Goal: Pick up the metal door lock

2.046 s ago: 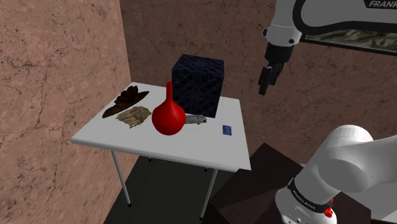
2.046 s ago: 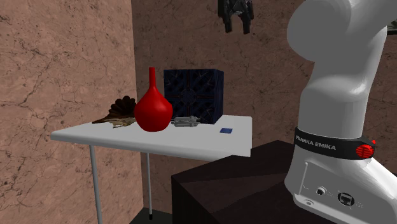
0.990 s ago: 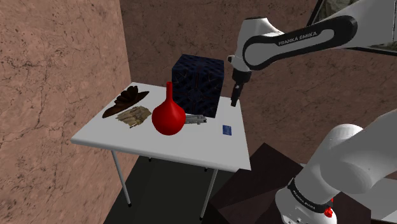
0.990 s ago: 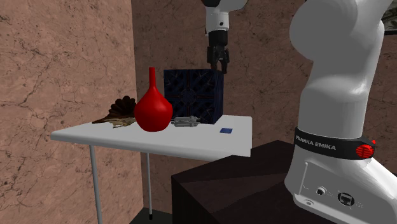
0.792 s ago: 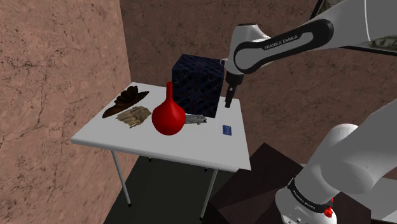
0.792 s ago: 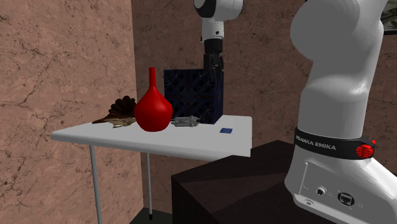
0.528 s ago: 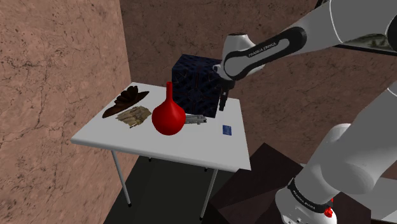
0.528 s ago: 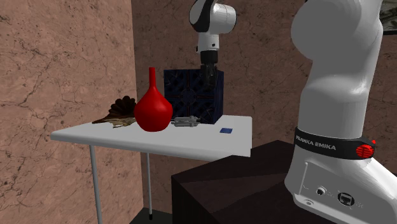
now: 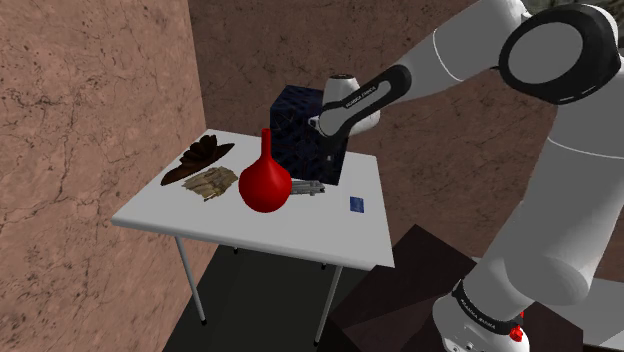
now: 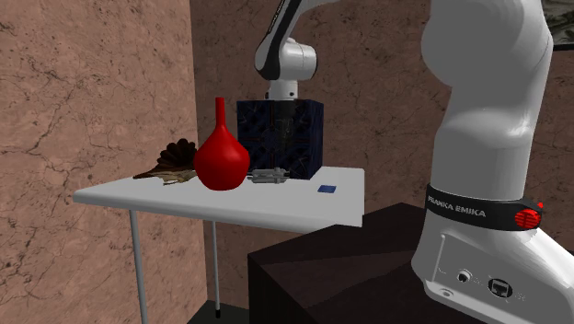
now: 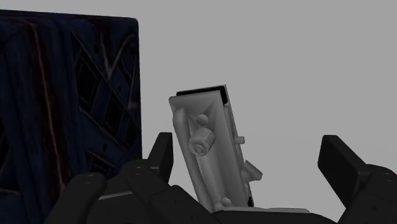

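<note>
Flat on the white table (image 9: 250, 235), the grey door lock (image 9: 308, 188). Lies just beside the foot of the dark blue box (image 9: 300, 125), with the red vase (image 9: 265, 185) close on its other side. Not much room there: box behind, vase beside.

From the wrist view, right below the black gripper (image 11: 248, 151), in the gap between the two fingers (image 11: 343, 167). Spread wide, touching nothing, holding nothing. Lock nearer the finger on the box side. Box wall just next to that finger, so a tight squeeze there. Bare table around the other finger.

In the shoulder view, hangs low in front of the box's front face, above the lock.

More open room toward the small blue card (image 9: 356, 204), which sits near the table edge on the shoulder view's right. A wide bare strip along the near edge of the table too. Two brown things (image 9: 205, 165) well apart from the lock, past the vase, by the far corner on the shoulder view's left. Brown rocky walls close behind the table.
</note>
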{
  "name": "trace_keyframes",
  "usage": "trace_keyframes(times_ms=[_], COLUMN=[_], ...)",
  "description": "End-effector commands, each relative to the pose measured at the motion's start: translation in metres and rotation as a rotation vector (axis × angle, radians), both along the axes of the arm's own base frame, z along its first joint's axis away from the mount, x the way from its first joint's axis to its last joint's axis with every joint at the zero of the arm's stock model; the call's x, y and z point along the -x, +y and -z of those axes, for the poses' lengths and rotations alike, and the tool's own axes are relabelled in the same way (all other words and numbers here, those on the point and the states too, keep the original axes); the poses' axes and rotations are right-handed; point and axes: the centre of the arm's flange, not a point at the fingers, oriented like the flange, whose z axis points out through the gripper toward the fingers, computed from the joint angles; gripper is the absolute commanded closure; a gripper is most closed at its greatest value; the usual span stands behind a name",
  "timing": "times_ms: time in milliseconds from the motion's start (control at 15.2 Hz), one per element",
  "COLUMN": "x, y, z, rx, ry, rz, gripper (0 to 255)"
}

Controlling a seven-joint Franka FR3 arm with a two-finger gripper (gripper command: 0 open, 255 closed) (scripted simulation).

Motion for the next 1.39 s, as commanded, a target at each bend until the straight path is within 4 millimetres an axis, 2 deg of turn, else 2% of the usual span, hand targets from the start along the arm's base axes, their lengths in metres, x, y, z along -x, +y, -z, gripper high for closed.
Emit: trace_keyframes(times_ms=[0,264,726,924,990,1320], x=[-0.017,-0.052,-0.052,-0.052,-0.051,-0.051], y=[0.004,0.016,0.016,0.016,0.016,0.016], z=[0.016,0.051,0.088,0.091,0.091,0.091], rx=[-0.007,-0.019,-0.019,-0.019,-0.019,-0.019], ry=[-0.002,-0.004,-0.004,-0.004,-0.004,-0.004], rz=[-0.048,-0.137,-0.137,-0.137,-0.137,-0.137], gripper=[0,0,0,0,255,255])
